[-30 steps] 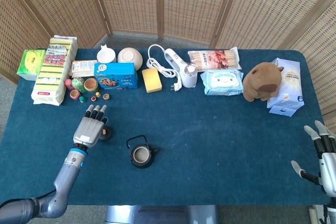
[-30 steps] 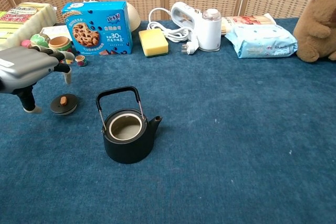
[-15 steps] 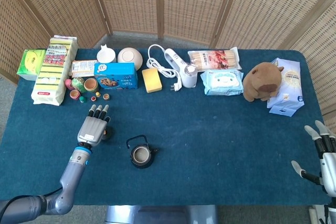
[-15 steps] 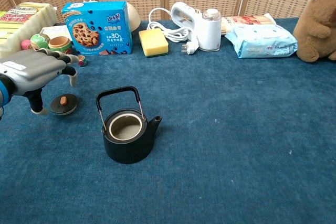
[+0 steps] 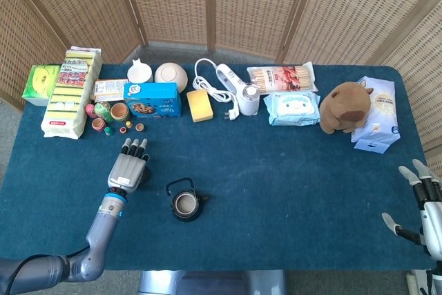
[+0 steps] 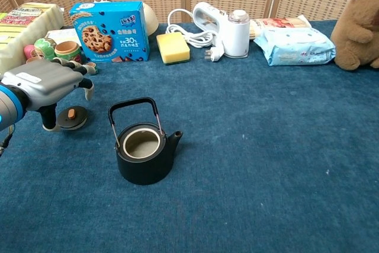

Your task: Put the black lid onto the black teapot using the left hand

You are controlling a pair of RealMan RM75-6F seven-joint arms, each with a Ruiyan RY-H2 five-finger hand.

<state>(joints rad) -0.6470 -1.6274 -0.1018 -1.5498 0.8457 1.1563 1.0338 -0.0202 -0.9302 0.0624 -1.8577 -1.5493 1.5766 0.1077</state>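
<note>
The black teapot (image 6: 144, 152) (image 5: 185, 204) stands open-topped on the blue cloth, handle upright, spout to the right. The black lid (image 6: 73, 117) with a small tan knob lies flat on the cloth left of the pot. My left hand (image 6: 48, 80) (image 5: 129, 168) hovers palm-down directly over the lid, fingers spread and thumb down beside it, holding nothing. In the head view the hand hides the lid. My right hand (image 5: 423, 211) hovers open at the table's far right edge.
Behind the lid sit small nesting cups (image 6: 66, 48) and a blue cookie box (image 6: 108, 31). A yellow sponge (image 6: 173, 48), a white appliance with cord (image 6: 228, 30), a wipes pack (image 6: 294, 45) and a brown plush (image 6: 359, 25) line the back.
My left hand has slid right, from beside the lid to directly above it. Lid, teapot and right hand have not moved.
</note>
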